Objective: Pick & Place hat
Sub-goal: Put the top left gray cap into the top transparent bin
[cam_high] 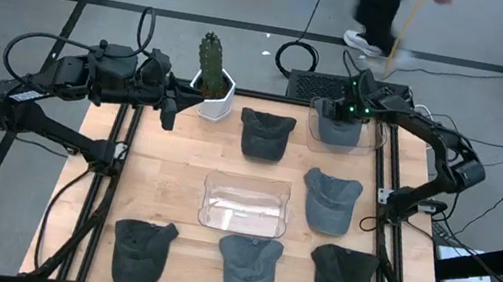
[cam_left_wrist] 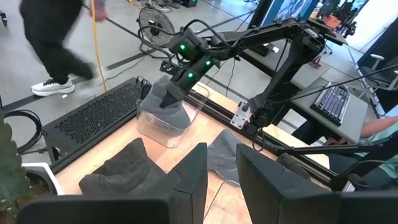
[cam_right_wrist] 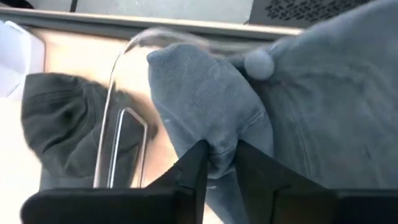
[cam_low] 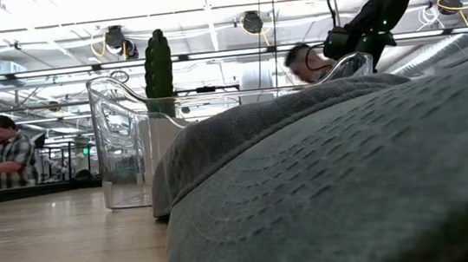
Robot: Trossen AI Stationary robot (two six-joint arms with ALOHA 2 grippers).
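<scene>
A grey hat (cam_high: 337, 131) sits inside a clear bin (cam_high: 374, 138) at the table's far right corner, and my right gripper (cam_high: 345, 112) is shut on it from above. The left wrist view shows this hat (cam_left_wrist: 169, 111) rising out of the bin (cam_left_wrist: 149, 127) under the right gripper (cam_left_wrist: 171, 98). My left gripper (cam_high: 171, 108) hovers open near the far left, beside the cactus pot, touching nothing. Its fingers (cam_left_wrist: 193, 177) show in its own wrist view. My right gripper pinches a raised fold of the grey hat's crown (cam_right_wrist: 208, 140) between its two fingers (cam_right_wrist: 194, 163), a little way from the top button (cam_right_wrist: 258, 63). It comes from above, pointing down. The hat's lower part sits within the clear bin (cam_right_wrist: 117, 112).
Several other grey hats lie on the wooden table (cam_high: 177, 165): one far centre (cam_high: 265, 133), one right of centre (cam_high: 329, 199), three along the near edge. A second clear bin (cam_high: 243, 207) stands mid-table. A cactus in a white pot (cam_high: 211, 82) stands at the far edge. A person walks beyond.
</scene>
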